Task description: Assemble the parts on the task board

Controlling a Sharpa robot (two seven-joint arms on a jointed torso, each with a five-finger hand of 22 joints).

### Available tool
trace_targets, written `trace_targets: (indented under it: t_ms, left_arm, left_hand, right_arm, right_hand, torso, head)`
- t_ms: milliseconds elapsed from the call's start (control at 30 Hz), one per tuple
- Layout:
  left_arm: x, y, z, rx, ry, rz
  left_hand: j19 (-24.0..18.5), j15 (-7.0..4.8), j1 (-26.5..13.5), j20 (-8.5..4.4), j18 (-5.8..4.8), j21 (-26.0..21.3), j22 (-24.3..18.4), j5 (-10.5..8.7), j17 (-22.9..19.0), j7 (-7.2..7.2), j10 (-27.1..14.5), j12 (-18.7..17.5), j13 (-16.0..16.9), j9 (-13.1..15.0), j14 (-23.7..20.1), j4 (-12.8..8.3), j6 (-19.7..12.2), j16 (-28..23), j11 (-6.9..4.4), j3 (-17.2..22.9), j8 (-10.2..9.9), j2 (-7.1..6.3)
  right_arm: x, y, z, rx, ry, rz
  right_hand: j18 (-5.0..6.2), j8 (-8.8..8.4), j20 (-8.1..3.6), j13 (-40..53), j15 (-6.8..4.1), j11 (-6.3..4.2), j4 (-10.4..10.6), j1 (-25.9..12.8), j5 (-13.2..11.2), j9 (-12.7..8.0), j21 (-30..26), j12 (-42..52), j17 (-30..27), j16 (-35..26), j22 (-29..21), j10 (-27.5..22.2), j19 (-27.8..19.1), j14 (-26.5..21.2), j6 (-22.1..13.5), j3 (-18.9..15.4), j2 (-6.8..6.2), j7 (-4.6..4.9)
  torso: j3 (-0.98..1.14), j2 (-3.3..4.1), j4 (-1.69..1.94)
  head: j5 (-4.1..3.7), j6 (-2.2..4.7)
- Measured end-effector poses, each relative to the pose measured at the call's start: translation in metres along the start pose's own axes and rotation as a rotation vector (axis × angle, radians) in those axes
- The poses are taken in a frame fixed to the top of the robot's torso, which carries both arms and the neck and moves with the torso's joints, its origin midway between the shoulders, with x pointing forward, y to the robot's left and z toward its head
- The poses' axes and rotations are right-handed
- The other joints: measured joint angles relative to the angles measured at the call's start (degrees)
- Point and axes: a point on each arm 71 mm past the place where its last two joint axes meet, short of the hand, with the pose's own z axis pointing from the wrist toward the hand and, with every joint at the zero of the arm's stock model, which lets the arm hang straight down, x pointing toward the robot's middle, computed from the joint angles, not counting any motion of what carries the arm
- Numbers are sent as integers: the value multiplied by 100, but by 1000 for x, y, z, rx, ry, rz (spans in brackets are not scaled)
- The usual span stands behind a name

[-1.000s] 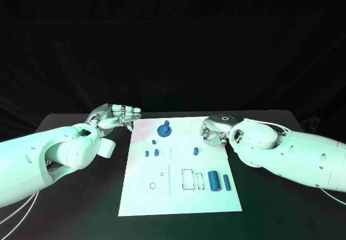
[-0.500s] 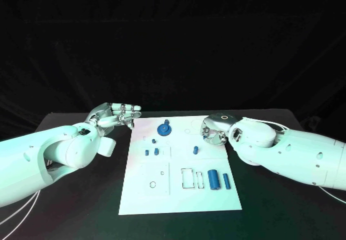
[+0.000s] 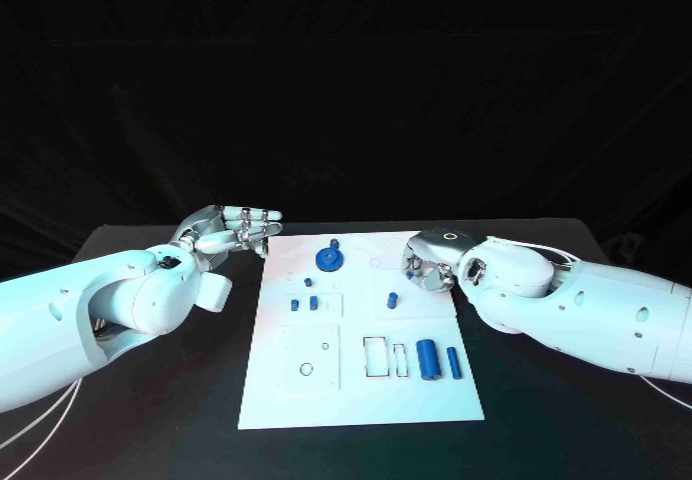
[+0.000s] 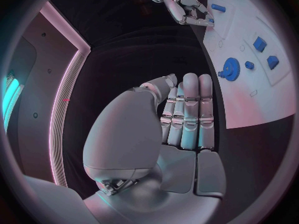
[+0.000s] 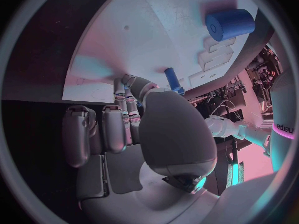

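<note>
1. The task board (image 3: 361,330), a white plate, lies in the middle of the black table (image 3: 159,400), its long sides running from the near edge toward the far edge.
2. A blue round gear-like part (image 3: 330,259) sits near the board's far edge, with a small blue peg (image 3: 333,244) just beyond it.
3. Three small blue parts (image 3: 304,302) cluster toward the board's left edge; a slim blue pin (image 3: 392,299) stands nearer the right edge.
4. Toward the board's near right corner a thick blue cylinder (image 3: 427,360) lies beside a thinner blue rod (image 3: 453,363), apart from each other.
5. The left hand (image 3: 231,232) hovers off the board's far left corner, fingers curled in side by side, holding nothing.
6. The right hand (image 3: 427,270) hangs over the board's right edge near the far corner, just beside the slim pin; its fingers are curled in around a small blue peg.
</note>
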Motion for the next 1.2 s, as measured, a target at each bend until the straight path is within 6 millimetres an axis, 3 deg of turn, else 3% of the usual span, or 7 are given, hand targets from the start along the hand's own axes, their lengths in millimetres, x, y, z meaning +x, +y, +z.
trace_targets:
  t_ms: [533, 1000, 1200]
  left_arm:
    - [-4, 2, 1, -13, -4, -1]
    - [-5, 3, 3, -25, -2, -1]
    - [-4, 4, 4, -28, 2, -3]
  left_hand:
    - [0, 42, 0, 0, -7, -56, -27, 0, -51, 70, -122, 3, -7, -32, -42, -30, -72, -27, 43, -64, 0, 0]
    - [0, 40, 23, 0, -10, -99, -49, 0, -90, 90, -194, 25, -12, -56, -82, -62, -134, -71, 72, -96, 0, 22]
    - [0, 59, 23, 0, -12, -100, -48, 0, -101, 71, -195, 25, -11, -59, -101, -62, -154, -71, 73, -96, 0, 22]
  right_arm:
    - [1, -3, -8, 9, -42, 39]
    - [-19, -6, -25, 9, -95, 132]
    - [-28, 8, -35, -29, -112, 176]
  right_hand:
    - [0, 14, -14, 15, -25, -27, 12, -181, -155, 0, 62, -83, 8, 21, -1, 50, 14, 14, 3, -60, 64, -3]
    - [0, 14, -20, 6, -25, -38, 50, -282, -221, 1, 62, -116, 14, 21, 3, 61, 20, 14, 20, -99, 79, -21]
    - [0, 12, -20, 6, -24, -38, 65, -312, -222, 1, 89, -136, 15, 21, 3, 60, 20, 14, 19, -115, 49, -22]
  torso:
    - [-3, -9, 4]
    - [-5, -7, 2]
    - [-7, -7, 2]
  head:
    - [-7, 34]
    - [-7, 58]
    - [-8, 58]
